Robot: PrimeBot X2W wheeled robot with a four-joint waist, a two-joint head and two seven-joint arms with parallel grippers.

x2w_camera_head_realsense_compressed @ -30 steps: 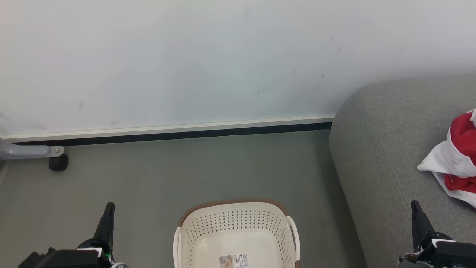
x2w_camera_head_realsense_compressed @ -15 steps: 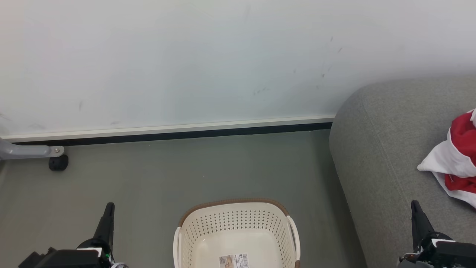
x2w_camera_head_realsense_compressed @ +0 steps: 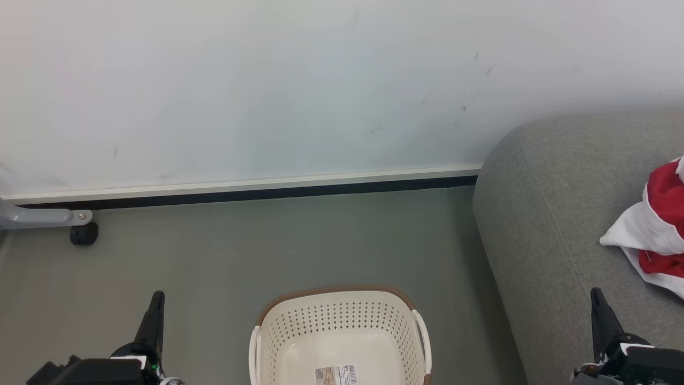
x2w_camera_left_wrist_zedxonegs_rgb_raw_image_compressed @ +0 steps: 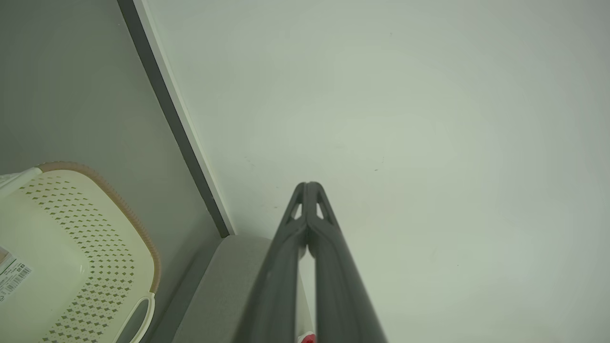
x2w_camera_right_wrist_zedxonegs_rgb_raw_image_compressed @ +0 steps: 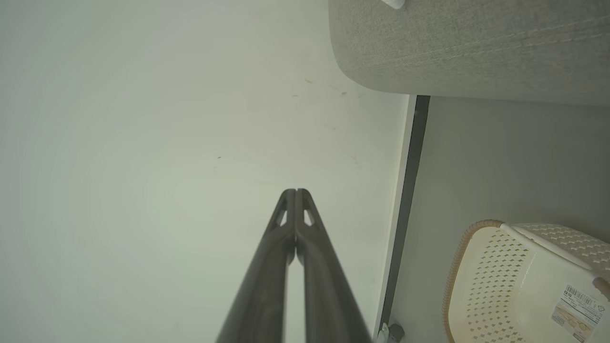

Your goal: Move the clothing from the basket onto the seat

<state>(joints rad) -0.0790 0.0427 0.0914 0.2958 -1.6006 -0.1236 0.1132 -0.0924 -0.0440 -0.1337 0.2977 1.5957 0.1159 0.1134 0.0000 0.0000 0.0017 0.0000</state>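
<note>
- Red with white panels: the clothing (x2w_camera_head_realsense_compressed: 654, 230) lies bunched on the seat (x2w_camera_head_realsense_compressed: 550, 224), at the right edge of my head view, where the frame cuts it off.
- And the basket?
- The basket (x2w_camera_head_realsense_compressed: 334, 289) stands on the floor (x2w_camera_head_realsense_compressed: 267, 246), just left of the seat's rounded end and between my 2 grippers. Its pale bottom is bare, with the barcode sticker (x2w_camera_head_realsense_compressed: 336, 374) on it.
- How do the grippers stand?
- My left gripper (x2w_camera_head_realsense_compressed: 157, 295) is at the lower left over the floor, fingers pressed together with nothing between them. In its wrist view the 2 tips meet in front of the white wall (x2w_camera_left_wrist_zedxonegs_rgb_raw_image_compressed: 429, 119). My right gripper (x2w_camera_head_realsense_compressed: 596, 292) is at the lower right over the seat's front. It is pinched closed the same way, grips nothing, and is apart from the clothing.
- Anything different from a second ago?
- Nothing I can make out. Across the 3 head pictures the clothing, the basket and both grippers sit in the same spots. The black caster (x2w_camera_head_realsense_compressed: 84, 233) and grey leg (x2w_camera_head_realsense_compressed: 37, 217) at the left haven't shifted either, so the camera has held too.
</note>
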